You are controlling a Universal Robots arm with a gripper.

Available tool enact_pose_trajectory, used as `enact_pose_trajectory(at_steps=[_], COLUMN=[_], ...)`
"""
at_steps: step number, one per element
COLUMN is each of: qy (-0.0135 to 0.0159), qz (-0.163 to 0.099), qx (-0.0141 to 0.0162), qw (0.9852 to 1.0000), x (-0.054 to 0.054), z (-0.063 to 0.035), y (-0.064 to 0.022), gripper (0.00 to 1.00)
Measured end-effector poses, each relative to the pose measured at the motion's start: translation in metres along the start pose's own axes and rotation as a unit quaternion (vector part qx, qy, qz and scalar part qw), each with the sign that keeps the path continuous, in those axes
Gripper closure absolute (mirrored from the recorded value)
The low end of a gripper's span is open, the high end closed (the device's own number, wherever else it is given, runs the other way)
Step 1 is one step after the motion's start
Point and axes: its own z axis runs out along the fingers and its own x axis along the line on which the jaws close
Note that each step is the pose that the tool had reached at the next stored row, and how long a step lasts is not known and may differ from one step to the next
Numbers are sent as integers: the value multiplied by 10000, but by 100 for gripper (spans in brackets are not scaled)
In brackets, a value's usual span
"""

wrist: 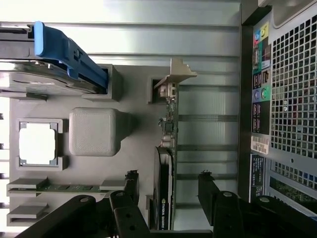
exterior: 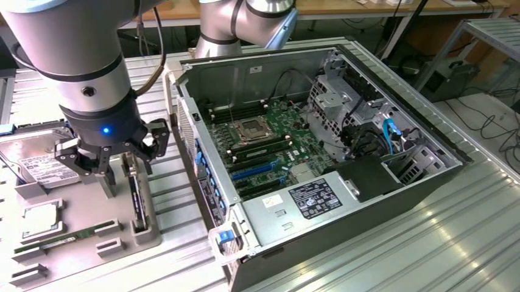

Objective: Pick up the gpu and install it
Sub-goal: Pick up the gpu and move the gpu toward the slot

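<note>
**Fingers spread astride the gpu**

The gpu was stood on edge in a grey holder on the bench, its long axis laid roughly 12 to 6 o'clock in the exterior view. The gripper was poised over it, with one finger on each flat side and nothing clamped. The computer case was placed at 3 o'clock.

Gpu standing on edge in a grey holder tray, silver bracket at one end. Open gripper straddles the gpu, fingers clear of it. To one side of the gpu lies the computer case; to the other, a processor chip and memory stick
</note>
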Motion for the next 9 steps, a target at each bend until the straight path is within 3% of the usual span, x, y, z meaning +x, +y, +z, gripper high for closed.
enact_pose_trajectory(at_steps=[9], qy=[0], qz=[0], qx=[0], qw=[10000], x=[1], z=[52], y=[-9], gripper=[40])
